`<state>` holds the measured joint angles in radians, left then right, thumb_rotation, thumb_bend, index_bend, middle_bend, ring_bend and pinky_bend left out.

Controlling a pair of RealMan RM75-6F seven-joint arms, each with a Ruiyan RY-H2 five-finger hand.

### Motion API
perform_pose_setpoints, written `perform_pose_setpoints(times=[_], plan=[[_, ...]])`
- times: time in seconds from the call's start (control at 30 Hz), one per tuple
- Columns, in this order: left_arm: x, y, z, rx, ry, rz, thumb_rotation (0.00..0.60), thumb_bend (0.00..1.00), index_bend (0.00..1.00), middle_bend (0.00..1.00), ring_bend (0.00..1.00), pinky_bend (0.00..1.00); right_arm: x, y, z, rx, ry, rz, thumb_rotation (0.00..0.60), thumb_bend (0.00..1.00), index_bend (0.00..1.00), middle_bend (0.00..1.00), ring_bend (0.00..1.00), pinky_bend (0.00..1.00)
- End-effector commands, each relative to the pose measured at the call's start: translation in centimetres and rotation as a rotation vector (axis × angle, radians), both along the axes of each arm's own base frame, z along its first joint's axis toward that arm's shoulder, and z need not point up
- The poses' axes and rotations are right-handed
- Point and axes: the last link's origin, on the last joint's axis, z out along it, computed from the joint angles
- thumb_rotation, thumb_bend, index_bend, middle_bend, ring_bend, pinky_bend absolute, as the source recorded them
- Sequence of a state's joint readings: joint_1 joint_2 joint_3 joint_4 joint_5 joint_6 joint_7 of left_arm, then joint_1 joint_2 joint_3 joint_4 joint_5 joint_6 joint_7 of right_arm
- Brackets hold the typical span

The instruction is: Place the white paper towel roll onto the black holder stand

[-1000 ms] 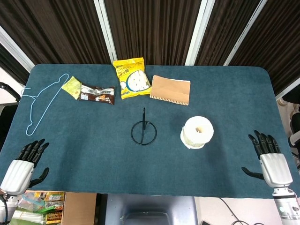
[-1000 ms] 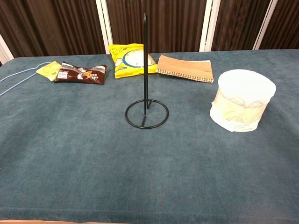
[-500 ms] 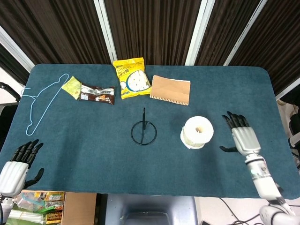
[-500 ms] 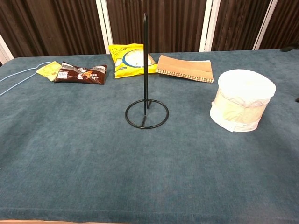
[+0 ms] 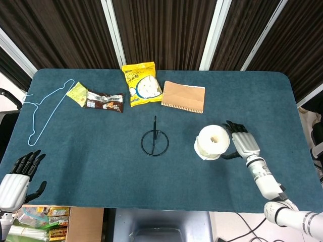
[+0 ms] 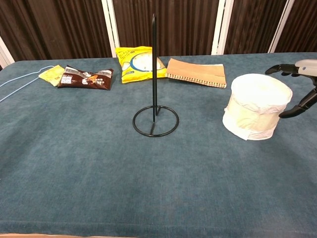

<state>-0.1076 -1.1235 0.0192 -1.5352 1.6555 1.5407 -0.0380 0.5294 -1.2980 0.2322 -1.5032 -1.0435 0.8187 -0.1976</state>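
The white paper towel roll [image 5: 212, 142] [image 6: 255, 106] stands upright on the blue table, right of centre. The black holder stand [image 5: 154, 139] [image 6: 155, 118], a ring base with a thin upright rod, is at the table's middle, bare. My right hand [image 5: 243, 143] [image 6: 298, 87] is just right of the roll, fingers spread around its side, holding nothing; whether they touch the roll is unclear. My left hand [image 5: 17, 179] hangs open off the table's front left corner, seen only in the head view.
At the back lie a yellow snack bag [image 5: 141, 83], a brown notebook [image 5: 183, 97], a dark chocolate wrapper [image 5: 104, 102] and a small yellow packet [image 5: 77, 93]. A light-blue wire hanger [image 5: 45, 111] lies at the far left.
My right hand has come in from the table's front right edge to the roll's right side. My left hand has barely moved at the front left. Roll and stand have not moved.
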Motion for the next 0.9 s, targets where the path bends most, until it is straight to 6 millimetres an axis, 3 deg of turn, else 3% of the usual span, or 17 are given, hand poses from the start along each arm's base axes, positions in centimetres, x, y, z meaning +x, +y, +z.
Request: perform_pose_setpoints(times=[0.03, 0.27, 0.37, 0.47, 0.57, 0.73, 0.9], plan=[[0.0, 0.0, 0.0, 0.0, 0.001, 0.0, 0.6, 0.41, 0.0, 0.0, 0.01, 0.11, 0.4, -0.5, -0.1, 0.014, -0.027, -0.007, 0.6, 0.06, 0.0, 0.0, 0.0, 0.0], [0.0, -0.1, 0.0, 0.001, 0.0, -0.002, 0.6, 0.42, 0.0, 0.0, 0.01, 0.12, 1.3, -1.2, -0.6, 0.043, -0.032, 0.006, 0.6, 0.07, 0.02, 0.02, 0.0, 0.0], [0.0, -0.1, 0.1, 0.002, -0.001, -0.003, 0.6, 0.42, 0.0, 0.0, 0.01, 0.12, 1.6, -1.3, -0.7, 0.045, -0.031, 0.01, 0.6, 0.07, 0.22, 0.2, 0.07, 0.08], [0.0, -0.2, 0.1, 0.0, -0.002, -0.003, 0.6, 0.41, 0.0, 0.0, 0.01, 0.12, 1.6, -1.3, -0.9, 0.058, -0.034, 0.0, 0.6, 0.13, 0.46, 0.36, 0.29, 0.33], [0.1, -0.2, 0.1, 0.0, -0.002, -0.006, 0.6, 0.41, 0.0, 0.0, 0.01, 0.12, 1.6, -1.4, -1.1, 0.061, -0.042, -0.012, 0.6, 0.21, 0.64, 0.51, 0.48, 0.49], [0.1, -0.2, 0.1, 0.001, -0.002, -0.009, 0.6, 0.41, 0.0, 0.0, 0.01, 0.12, 2.0, -1.2, -0.7, 0.016, -0.077, 0.005, 0.6, 0.27, 0.75, 0.6, 0.58, 0.55], [0.1, -0.2, 0.1, 0.003, 0.002, -0.007, 0.6, 0.41, 0.0, 0.0, 0.01, 0.12, 3.4, -0.7, 1.7, -0.107, -0.118, 0.103, 0.6, 0.31, 0.78, 0.63, 0.61, 0.56]])
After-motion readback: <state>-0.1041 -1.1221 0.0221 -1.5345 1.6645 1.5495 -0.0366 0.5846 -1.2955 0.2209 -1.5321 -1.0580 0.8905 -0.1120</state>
